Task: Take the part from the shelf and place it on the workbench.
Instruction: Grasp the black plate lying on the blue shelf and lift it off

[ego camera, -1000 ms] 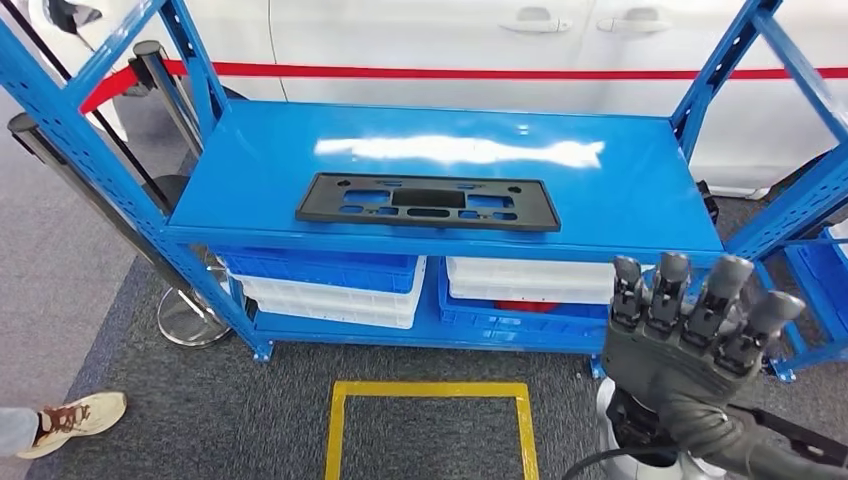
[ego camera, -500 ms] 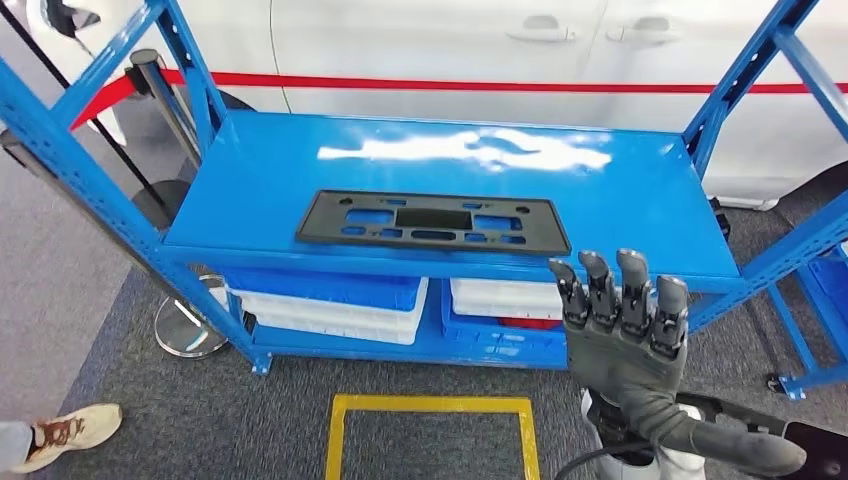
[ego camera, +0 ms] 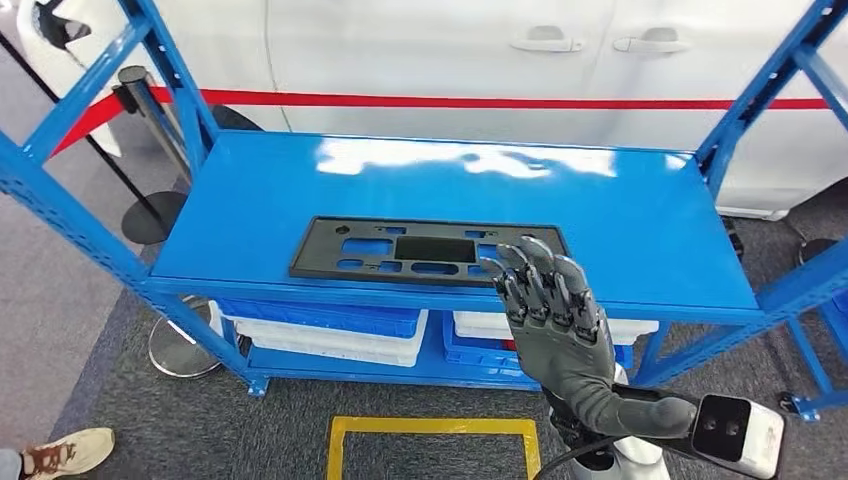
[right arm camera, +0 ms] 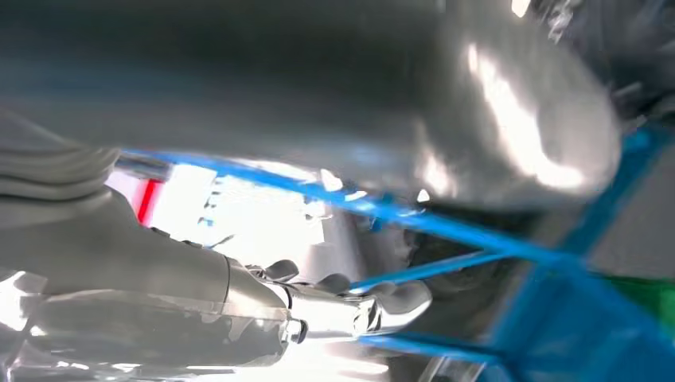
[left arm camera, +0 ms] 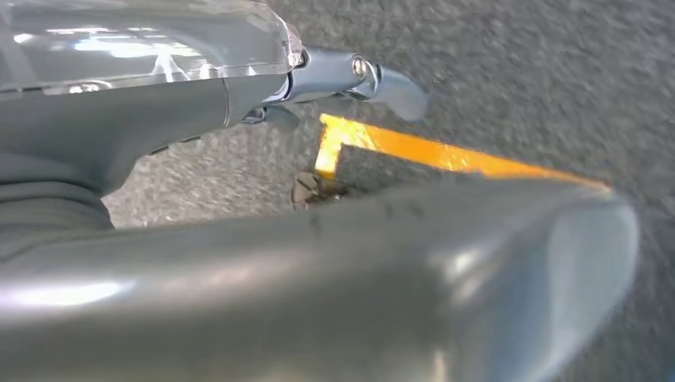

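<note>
Clearly the job is barely starting: the black plastic panel (ego camera: 428,239) is lying flat on the blue shelf (ego camera: 640,225), untouched. The right hand (ego camera: 552,318) is hovering at its four o'clock corner, fingers spread, holding nothing. Below, blue and white crates (ego camera: 330,328) are sitting stacked, contents hidden.

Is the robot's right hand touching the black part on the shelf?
Cannot tell. In the head view the right hand overlaps the black part's near right corner, but no view shows contact or a gap.
</note>
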Controlling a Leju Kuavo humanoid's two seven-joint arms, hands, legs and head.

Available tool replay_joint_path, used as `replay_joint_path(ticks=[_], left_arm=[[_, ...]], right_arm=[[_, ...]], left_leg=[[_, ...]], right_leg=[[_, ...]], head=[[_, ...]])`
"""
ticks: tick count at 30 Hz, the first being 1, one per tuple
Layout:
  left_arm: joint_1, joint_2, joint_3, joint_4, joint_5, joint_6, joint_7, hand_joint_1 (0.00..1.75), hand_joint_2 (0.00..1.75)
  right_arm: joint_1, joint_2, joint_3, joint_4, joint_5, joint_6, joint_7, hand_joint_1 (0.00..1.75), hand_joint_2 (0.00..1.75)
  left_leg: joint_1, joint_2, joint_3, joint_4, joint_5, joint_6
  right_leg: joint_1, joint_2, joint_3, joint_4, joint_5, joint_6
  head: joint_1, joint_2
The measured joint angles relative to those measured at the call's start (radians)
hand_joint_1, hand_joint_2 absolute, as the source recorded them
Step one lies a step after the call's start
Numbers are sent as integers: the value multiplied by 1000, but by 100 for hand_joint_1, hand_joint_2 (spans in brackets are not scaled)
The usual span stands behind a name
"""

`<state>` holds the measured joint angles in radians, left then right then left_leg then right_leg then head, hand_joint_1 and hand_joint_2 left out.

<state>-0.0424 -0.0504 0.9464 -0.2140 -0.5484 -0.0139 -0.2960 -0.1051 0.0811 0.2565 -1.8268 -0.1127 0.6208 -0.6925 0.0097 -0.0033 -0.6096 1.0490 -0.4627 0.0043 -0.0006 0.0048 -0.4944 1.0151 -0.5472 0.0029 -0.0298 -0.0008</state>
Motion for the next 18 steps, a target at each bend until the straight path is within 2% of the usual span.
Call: replay_joint_path(ticks=[2, 3, 4, 6, 7, 8, 9, 11, 12, 13, 15, 18], left_arm=[[2, 0, 0, 0, -6, 7, 7, 0, 0], [1, -1, 0, 0, -9, 12, 11, 0, 0], [0, -1, 0, 0, -11, 17, 14, 0, 0], [-3, -1, 0, 0, -12, 24, 17, 0, 0], [-4, -1, 0, 0, -13, 26, 18, 0, 0], [-4, -1, 0, 0, -13, 27, 18, 0, 0], [-4, -1, 1, 0, -14, 27, 18, 0, 0], [-2, -4, 1, 1, -16, 28, 19, 0, 0], [-3, -7, 2, 1, -17, 29, 19, 0, 0], [-3, -9, 4, 2, -17, 29, 19, 0, 0], [-5, -13, 8, 2, -18, 31, 19, 0, 0], [-7, -15, 12, 2, -18, 32, 18, 0, 0]], right_arm=[[-3, -7, 24, 10, 2, -29, 0, 0, 175], [-10, -11, 41, 19, 4, -46, 1, 0, 175], [-19, -15, 61, 31, 7, -67, 4, 0, 175], [-43, -25, 107, 67, 17, -116, 12, 0, 175], [-55, -30, 128, 86, 26, -144, 19, 0, 175], [-66, -34, 148, 106, 36, -176, 28, 0, 175], [-77, -38, 164, 124, 48, -208, 36, 0, 175], [-97, -45, 193, 159, 71, -267, 44, 0, 175], [-103, -48, 206, 175, 83, -294, 44, 0, 175], [-107, -51, 218, 191, 100, -322, 45, 0, 175], [-114, -55, 242, 222, 140, -378, 50, 0, 175], [-124, -58, 267, 253, 171, -419, 55, 0, 175]], left_leg=[[3, -1, 6, -4, -3, 10], [4, 0, 12, -8, -5, 15], [5, 0, 18, -11, -8, 19], [5, -1, 28, -13, -18, 23], [5, -2, 35, -13, -24, 24], [5, -3, 45, -13, -32, 23], [5, -5, 56, -13, -39, 21], [5, -7, 80, -15, -55, 17], [5, -10, 86, -17, -60, 14], [6, -11, 89, -20, -63, 9], [9, -13, 91, -28, -64, -3], [8, -5, 86, -15, -85, -15]], right_leg=[[-2, -1, -4, 17, -15, 11], [-3, -2, -20, 48, -30, 17], [-6, -3, -49, 100, -50, 22], [-9, -3, -135, 230, -85, 29], [-10, -3, -171, 273, -84, 30], [-11, -3, -191, 281, -61, 30], [-12, -3, -192, 253, -19, 27], [-7, -2, -165, 143, 75, 15], [-3, -1, -152, 99, 105, 8], [3, 0, -145, 74, 118, 1], [10, 0, -141, 59, 116, -8], [-2, 0, -105, 0, 98, -23]], head=[[3, 0], [4, 0], [5, 0], [6, 0], [6, 0], [6, 0], [6, 0], [6, 0], [4, 0], [4, 0], [4, 0], [4, 0]])
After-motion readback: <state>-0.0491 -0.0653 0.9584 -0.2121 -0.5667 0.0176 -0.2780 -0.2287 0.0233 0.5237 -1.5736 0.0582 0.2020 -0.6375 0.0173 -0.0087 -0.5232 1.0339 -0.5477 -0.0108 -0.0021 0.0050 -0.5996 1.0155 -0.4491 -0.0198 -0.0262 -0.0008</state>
